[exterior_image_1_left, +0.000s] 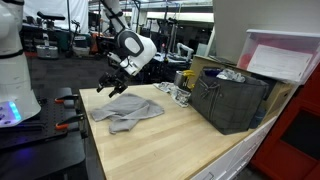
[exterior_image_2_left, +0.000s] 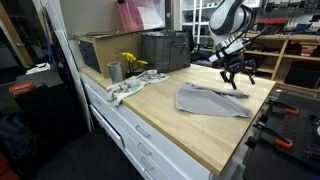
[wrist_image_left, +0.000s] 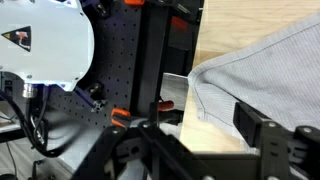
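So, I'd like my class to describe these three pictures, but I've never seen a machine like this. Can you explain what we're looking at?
The machine is a robot arm with many joints. At its end is a gripper, which is two fingers that work like a simple hand.

Two of the pictures come from cameras standing in the room, which look at the same wooden worktop from different places. The third comes from a camera on the robot's wrist, looking down past the fingers.

A crumpled grey cloth lies on the worktop. Further back are a dark fabric bag and a metal cup.

The gripper hangs just above one edge of the cloth. Its fingers are spread open and it holds nothing.
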